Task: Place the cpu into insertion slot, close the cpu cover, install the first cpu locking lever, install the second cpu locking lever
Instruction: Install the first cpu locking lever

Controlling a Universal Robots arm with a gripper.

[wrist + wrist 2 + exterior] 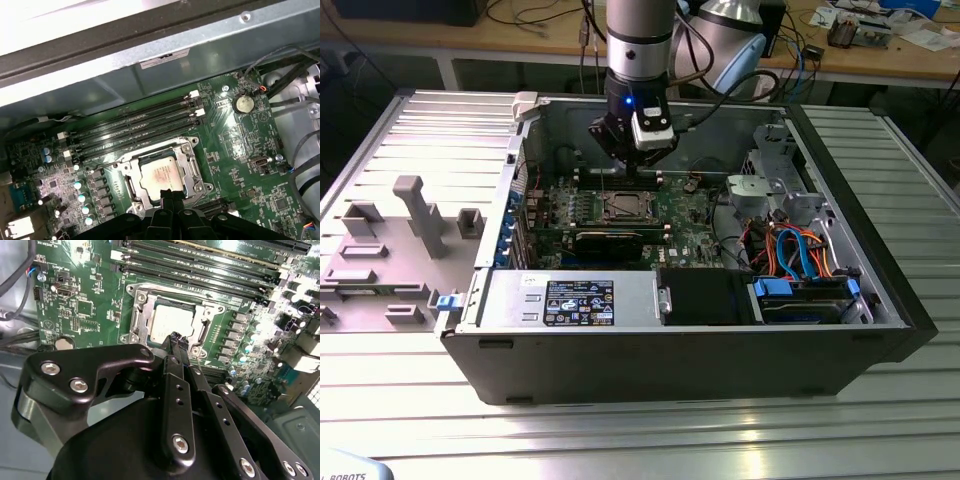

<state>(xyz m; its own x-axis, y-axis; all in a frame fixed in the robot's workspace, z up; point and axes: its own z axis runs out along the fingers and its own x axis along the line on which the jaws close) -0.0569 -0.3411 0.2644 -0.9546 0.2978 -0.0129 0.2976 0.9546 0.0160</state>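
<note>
Claw [178, 341] fingertips are drawn close together, a narrow stance with nothing visible between them. They hang at the edge of the insertion slot [623, 207]; whether they touch its frame I cannot tell. One cpu [169, 322] lies seated in that slot, its silvery top bare. The cpu cover [136, 320] lies flat around it, so the chip shows through the square window; both wrist views show this.

Writing: one dark label [578, 300] with white and blue patches sits on the power supply at the near side of the open computer case [670, 365], and one pale sticker [157, 59] is on the case's far wall. I cannot make out the print on either.

Counts: four long black memory slots [135, 122] run along the far side of the slot, as best I can count. One round coin battery [243, 103] sits on the green board. One black graphics card [610, 240] lies just near of the slot. A bundle of blue and orange cables [790, 250] sits toward the exterior view's right, and several grey fixture blocks stand outside the case on the exterior view's left.
</note>
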